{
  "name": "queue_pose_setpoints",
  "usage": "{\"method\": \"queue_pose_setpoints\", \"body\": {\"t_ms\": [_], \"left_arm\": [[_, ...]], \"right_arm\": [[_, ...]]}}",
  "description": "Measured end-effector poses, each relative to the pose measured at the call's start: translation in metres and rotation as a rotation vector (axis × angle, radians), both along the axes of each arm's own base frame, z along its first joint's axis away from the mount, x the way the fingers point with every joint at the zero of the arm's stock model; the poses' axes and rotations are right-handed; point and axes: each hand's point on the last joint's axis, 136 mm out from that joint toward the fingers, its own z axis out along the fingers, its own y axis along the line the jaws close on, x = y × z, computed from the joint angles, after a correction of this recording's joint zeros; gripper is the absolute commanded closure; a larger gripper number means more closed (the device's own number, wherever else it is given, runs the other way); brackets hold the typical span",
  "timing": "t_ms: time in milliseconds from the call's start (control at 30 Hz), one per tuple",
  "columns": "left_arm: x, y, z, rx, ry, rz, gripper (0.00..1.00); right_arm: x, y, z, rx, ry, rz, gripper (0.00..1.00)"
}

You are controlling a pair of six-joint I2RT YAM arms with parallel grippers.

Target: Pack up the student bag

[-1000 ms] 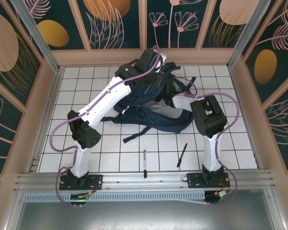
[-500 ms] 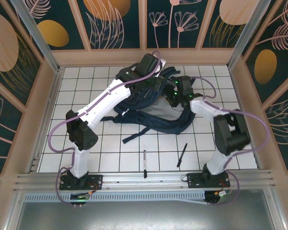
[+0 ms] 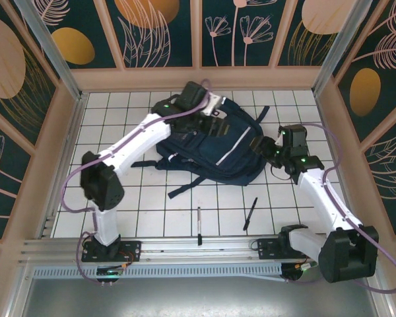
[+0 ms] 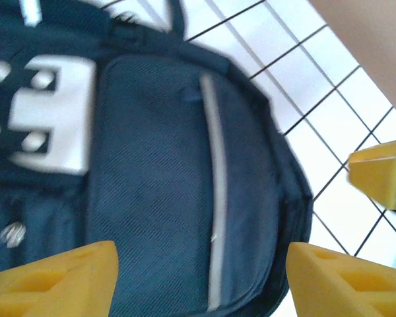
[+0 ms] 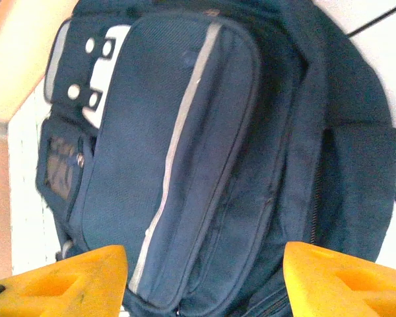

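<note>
The student bag (image 3: 214,148), navy blue with white stripes, lies front side up in the middle of the table. Its white buckle patch (image 4: 53,112) and a stripe (image 4: 214,198) fill the left wrist view. My left gripper (image 3: 215,123) hovers over the bag's far end, open, with bare fabric between its yellow fingers (image 4: 53,281). My right gripper (image 3: 263,149) stands at the bag's right edge, open too, and looks along the front pocket (image 5: 178,152). Its yellow fingers (image 5: 346,281) hold nothing.
Two black pens lie on the white tiles in front of the bag, one (image 3: 198,224) near the middle and one (image 3: 250,212) to its right. A loose strap (image 3: 185,186) trails toward them. Wooden walls (image 3: 198,78) enclose the table.
The bag's striped front has dropped shut over its grey inside. My left gripper has opened and let go of it. My right arm has swung out to the right.
</note>
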Motion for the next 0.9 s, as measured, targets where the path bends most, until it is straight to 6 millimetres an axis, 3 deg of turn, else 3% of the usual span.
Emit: {"method": "queue_pose_setpoints", "body": {"t_ms": [67, 167, 267, 333, 600, 767, 900], "left_arm": [[0.010, 0.040, -0.011, -0.007, 0.034, 0.088, 0.33], [0.021, 0.092, -0.039, 0.019, 0.085, 0.214, 0.33], [0.019, 0.111, -0.080, 0.061, 0.148, 0.253, 0.33], [0.014, 0.110, -0.105, 0.092, 0.182, 0.240, 0.32], [0.022, 0.110, -0.176, 0.187, 0.310, 0.314, 0.38], [0.017, 0.115, -0.184, 0.175, 0.321, 0.372, 0.48], [-0.009, 0.120, -0.183, 0.129, 0.330, 0.370, 0.49]], "right_arm": [[-0.004, 0.025, 0.001, -0.035, -0.003, 0.118, 0.40], [-0.012, 0.082, -0.008, -0.051, 0.020, 0.331, 0.43], [-0.021, 0.126, -0.031, -0.074, 0.064, 0.471, 0.40], [-0.020, 0.141, -0.049, -0.124, 0.084, 0.504, 0.39], [0.014, 0.131, -0.100, -0.360, 0.080, 0.457, 0.39], [0.030, 0.128, -0.117, -0.408, 0.053, 0.493, 0.42], [0.061, 0.125, -0.114, -0.370, 0.002, 0.511, 0.43]]}}
